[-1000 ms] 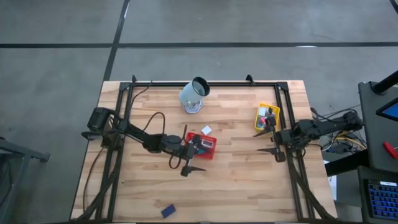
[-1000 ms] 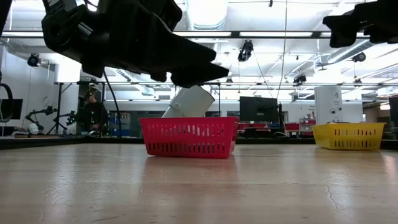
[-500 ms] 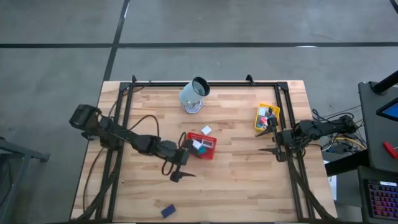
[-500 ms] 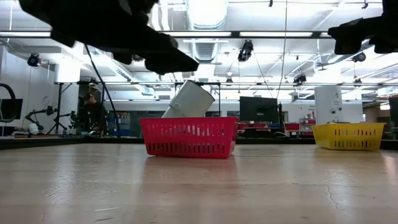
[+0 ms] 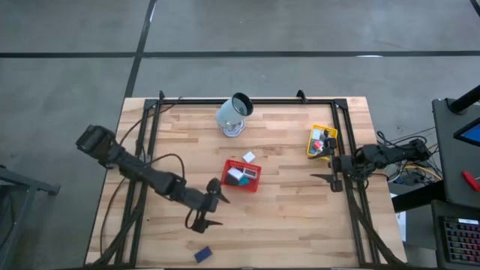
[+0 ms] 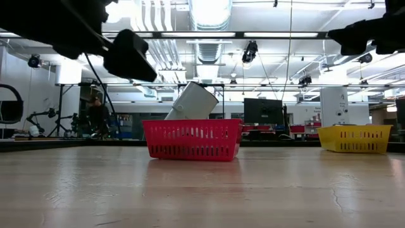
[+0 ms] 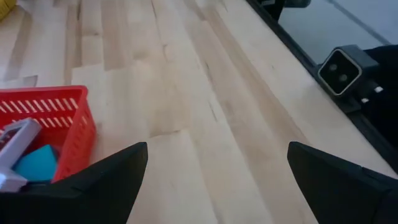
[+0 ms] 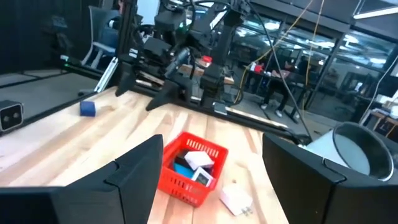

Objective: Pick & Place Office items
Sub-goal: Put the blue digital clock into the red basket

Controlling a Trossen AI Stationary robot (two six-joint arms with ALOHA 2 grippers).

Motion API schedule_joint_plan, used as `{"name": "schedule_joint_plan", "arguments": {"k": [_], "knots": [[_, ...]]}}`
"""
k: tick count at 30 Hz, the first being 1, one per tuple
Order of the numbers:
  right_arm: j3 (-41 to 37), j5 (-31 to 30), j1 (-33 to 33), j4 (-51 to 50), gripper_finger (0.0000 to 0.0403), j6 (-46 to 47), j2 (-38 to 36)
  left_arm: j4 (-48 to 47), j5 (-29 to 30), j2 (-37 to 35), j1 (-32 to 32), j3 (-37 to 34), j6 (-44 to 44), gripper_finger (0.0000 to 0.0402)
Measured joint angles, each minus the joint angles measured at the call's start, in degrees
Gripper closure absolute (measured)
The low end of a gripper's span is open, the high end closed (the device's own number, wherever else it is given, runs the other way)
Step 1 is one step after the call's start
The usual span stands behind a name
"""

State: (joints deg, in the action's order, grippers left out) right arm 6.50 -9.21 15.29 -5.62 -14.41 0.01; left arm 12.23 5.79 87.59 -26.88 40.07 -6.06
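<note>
Hovering over bare wooden worktop (image 5: 285, 217) just beside the red mesh tray (image 5: 255, 180), the left pincer (image 5: 208, 208) stands released and empty. That tray holds white, teal and dark office items (image 5: 238, 175); one small white block (image 5: 249, 157) lies just outside it, and a dark blue block (image 5: 202, 255) sits near the worktop's front edge. Beside the yellow mesh tray (image 5: 314, 135), the right pincer (image 5: 324, 168) is likewise released.
</note>
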Motion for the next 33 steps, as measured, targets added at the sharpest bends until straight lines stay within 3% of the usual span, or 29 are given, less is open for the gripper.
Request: {"name": "schedule_joint_plan", "arguments": {"k": [9,17,27,33], "knots": [[-0.1,0.0,-2.8,0.0,0.0133,-0.8,0.0,-3.4,1.7,-0.4,-2.9,1.2,-4.2,0.0007],[-0.3,0.1,-6.4,-1.2,0.0140,-0.5,0.0,-13.4,1.7,-0.4,-5.3,4.2,-10.1,0.0007],[-0.4,0.2,-6.7,-1.6,0.0131,0.6,0.0,-23.9,1.2,-0.4,-11.9,7.2,-27.2,0.0007],[-0.4,0.2,-6.7,-1.7,0.0136,0.5,0.0,-24.8,1.3,-0.3,-15.8,9.0,-37.8,0.0007]]}}
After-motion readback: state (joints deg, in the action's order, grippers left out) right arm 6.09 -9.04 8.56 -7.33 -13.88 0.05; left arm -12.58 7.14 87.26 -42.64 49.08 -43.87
